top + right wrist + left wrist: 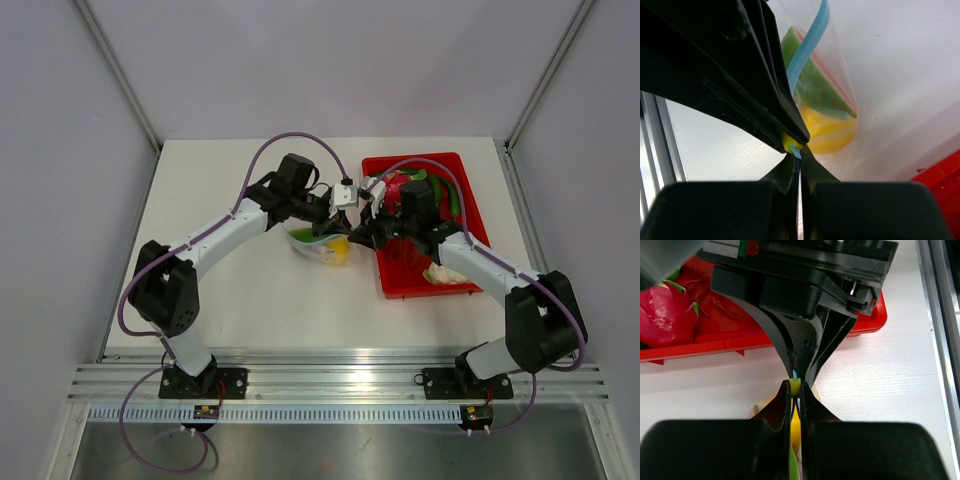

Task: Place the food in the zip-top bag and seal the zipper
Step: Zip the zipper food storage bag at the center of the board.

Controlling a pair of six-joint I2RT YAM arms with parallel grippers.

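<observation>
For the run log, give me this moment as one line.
left hand: shut on zipper | right hand: shut on zipper | watermelon wedge, yellow fruit: inside zip-top bag

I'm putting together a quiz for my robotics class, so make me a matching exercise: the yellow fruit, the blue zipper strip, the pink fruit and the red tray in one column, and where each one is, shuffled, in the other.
Things
1. yellow fruit
2. zipper
3. pink fruit
4. red tray

Places
A. lying in the red tray
B. on the table, right of the zip-top bag in the top view
C. pinched by both the left gripper and the right gripper
D. inside the zip-top bag

Pairs: 1-D, 2-C, 3-A, 4-B
</observation>
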